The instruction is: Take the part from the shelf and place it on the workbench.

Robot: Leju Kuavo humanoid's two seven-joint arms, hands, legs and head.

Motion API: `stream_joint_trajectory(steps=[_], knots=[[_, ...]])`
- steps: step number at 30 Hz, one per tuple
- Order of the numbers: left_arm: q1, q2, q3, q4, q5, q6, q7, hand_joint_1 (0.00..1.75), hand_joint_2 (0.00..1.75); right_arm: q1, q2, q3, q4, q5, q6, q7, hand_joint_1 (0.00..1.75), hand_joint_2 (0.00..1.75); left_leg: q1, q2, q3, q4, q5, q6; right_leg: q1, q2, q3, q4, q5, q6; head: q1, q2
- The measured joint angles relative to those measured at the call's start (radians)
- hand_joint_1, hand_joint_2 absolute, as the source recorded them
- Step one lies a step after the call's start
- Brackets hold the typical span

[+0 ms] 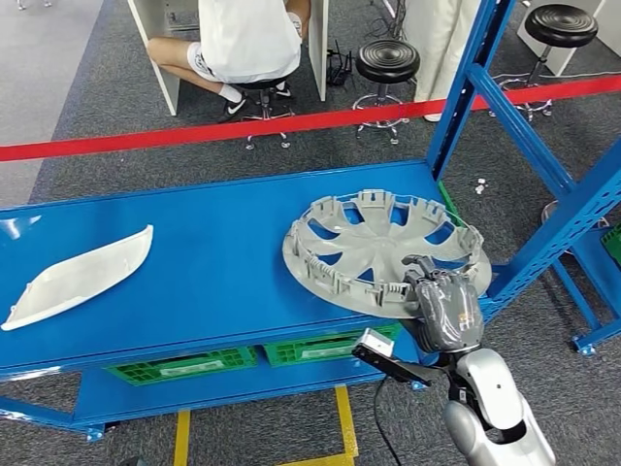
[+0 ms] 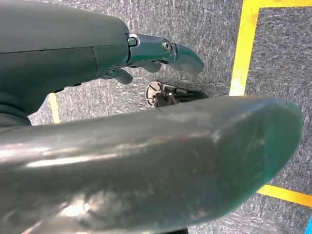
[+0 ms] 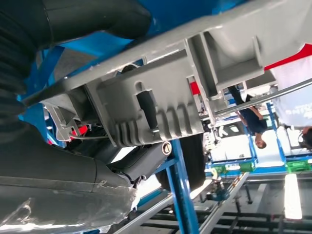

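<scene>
Trim piece (image 1: 77,277): white, curved, lying flat at the left of the head view on the blue shelf (image 1: 212,262), well apart from the wheel cover.
Crates (image 1: 183,364): green, on the lower level of the shelf, lower centre of the head view.
Left hand (image 2: 110,53): seen in the left wrist view over grey carpet with yellow floor tape (image 2: 244,44); fingers stretched out, nothing in them.
Wheel cover (image 1: 384,248): grey plastic, spoked, inner side up, right of centre in the head view; resting on the shelf surface with its near right edge at the shelf's front right corner, slightly tilted.
Right hand (image 1: 446,306): lower right of the head view, grey, gripping the wheel cover's near rim; in the right wrist view, thumb above and dark fingers (image 3: 143,161) below the ribbed rim clip (image 3: 147,107).
Shelf frame (image 1: 512,126): blue uprights and beams, upper right of the head view, part of the shelf the wheel cover is on.
Barrier tape (image 1: 293,124): red, running across the upper part of the head view.
Person (image 1: 242,39): seated behind the tape, top centre, white shirt, near black stools (image 1: 386,63).
</scene>
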Motion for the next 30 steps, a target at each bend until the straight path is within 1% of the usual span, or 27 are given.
stream_joint_trajectory(steps=[6,15,30], knots=[[-0.001,-0.003,0.005,0.0,-0.007,-0.004,-0.002,0.0,0.0,0.018,0.014,-0.021,-0.024,-0.014,-0.038,-0.011,1.75,1.75,0.0,0.0,0.0,0.0,0.0,0.0,0.0,0.0,0.0,0.0,0.0,0.0,0.0,0.0],[-0.001,-0.003,0.009,0.0,-0.026,-0.006,-0.005,0.0,0.0,0.046,0.033,-0.056,-0.051,-0.035,-0.07,-0.036,1.75,1.75,0.0,0.0,0.0,0.0,0.0,0.0,0.0,0.0,0.0,0.0,0.0,0.0,0.0,0.0],[-0.004,-0.004,0.01,0.0,-0.031,-0.019,-0.017,0.0,0.0,0.055,0.053,-0.078,-0.057,-0.036,-0.087,-0.053,1.75,1.75,0.0,0.0,0.0,0.0,0.0,0.0,0.0,0.0,0.0,0.0,0.0,0.0,0.0,0.0]])
